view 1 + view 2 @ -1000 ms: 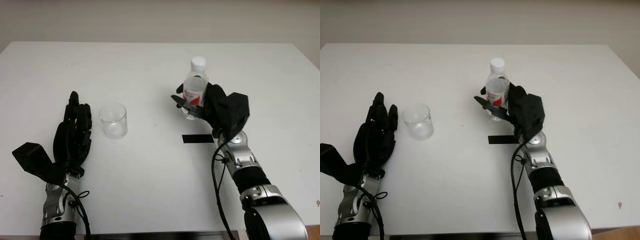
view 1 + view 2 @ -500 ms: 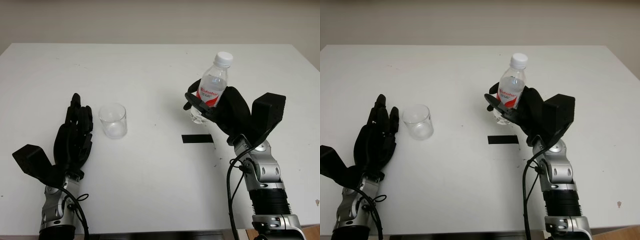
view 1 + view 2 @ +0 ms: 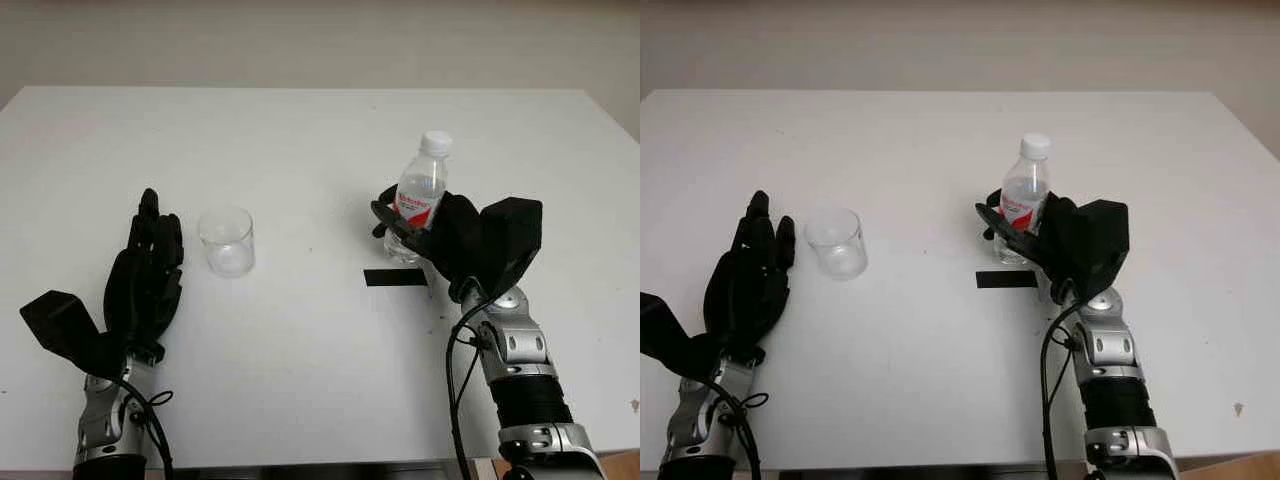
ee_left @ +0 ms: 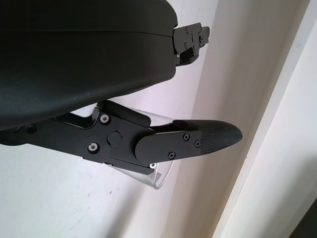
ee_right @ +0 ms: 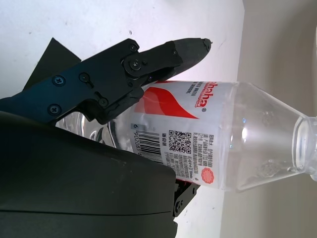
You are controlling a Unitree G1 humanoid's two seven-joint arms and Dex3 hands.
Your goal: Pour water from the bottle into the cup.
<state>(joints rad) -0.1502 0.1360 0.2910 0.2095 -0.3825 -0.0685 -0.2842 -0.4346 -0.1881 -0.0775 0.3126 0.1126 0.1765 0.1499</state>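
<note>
A white table (image 3: pixel 300 340) fills the scene under a pale wall, with a clear cup (image 3: pixel 227 241) standing empty a little toward the robot's left side. To the right of the cup, well apart, the right hand (image 3: pixel 440 235) is clamped around a capped water bottle (image 3: pixel 418 196), whose base is visible below the fingers just beyond a black strip (image 3: pixel 395 277). The left hand (image 3: pixel 146 275) is open just beside the cup, on its left

Bare table (image 3: pixel 310 160) btwn cup (image 3: pixel 227 241), bottle (image 3: pixel 416 203)

Clear glossy plastic bottle (image 3: pixel 418 197), transparent smooth cup (image 3: pixel 227 241), matt white table (image 3: pixel 300 140)
</note>
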